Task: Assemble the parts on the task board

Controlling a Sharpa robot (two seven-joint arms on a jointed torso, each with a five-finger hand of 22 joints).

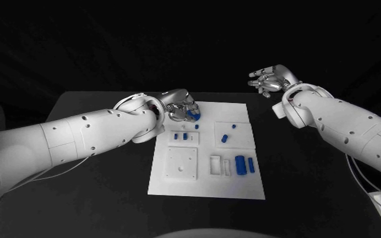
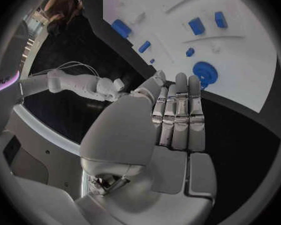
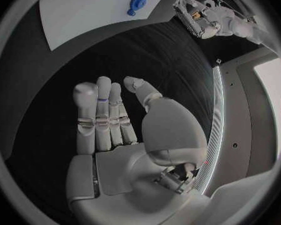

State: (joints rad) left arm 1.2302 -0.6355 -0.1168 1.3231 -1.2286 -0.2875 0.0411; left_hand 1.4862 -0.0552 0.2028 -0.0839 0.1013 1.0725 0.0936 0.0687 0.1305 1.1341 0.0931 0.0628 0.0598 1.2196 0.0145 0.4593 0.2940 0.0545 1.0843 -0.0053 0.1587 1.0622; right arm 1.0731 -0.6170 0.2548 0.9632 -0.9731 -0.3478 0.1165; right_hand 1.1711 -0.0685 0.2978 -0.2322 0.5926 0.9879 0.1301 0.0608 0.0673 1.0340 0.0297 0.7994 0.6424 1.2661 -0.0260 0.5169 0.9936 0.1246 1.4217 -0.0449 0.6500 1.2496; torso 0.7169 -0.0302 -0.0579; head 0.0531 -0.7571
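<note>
The left hand [image 1: 184, 109] hovers over the far left corner of the task board [image 1: 208, 188], which lies in the middle of the black counter [image 1: 95, 194]. In its wrist view the fingers [image 2: 178, 112] are straight and pressed side by side, holding nothing, with a round blue part [image 2: 203, 73] on the board just past their tips. The right hand [image 1: 270, 81] is raised off the board's far right corner, well apart from it, fingers loosely spread and empty.

Other blue parts [image 1: 245, 165] lie near the board's right edge and across its middle. The step in hand looks like taking up the round part — lower the left fingers slowly, part them first, and close on its rim squarely, so it does not skate across the smooth plate.
</note>
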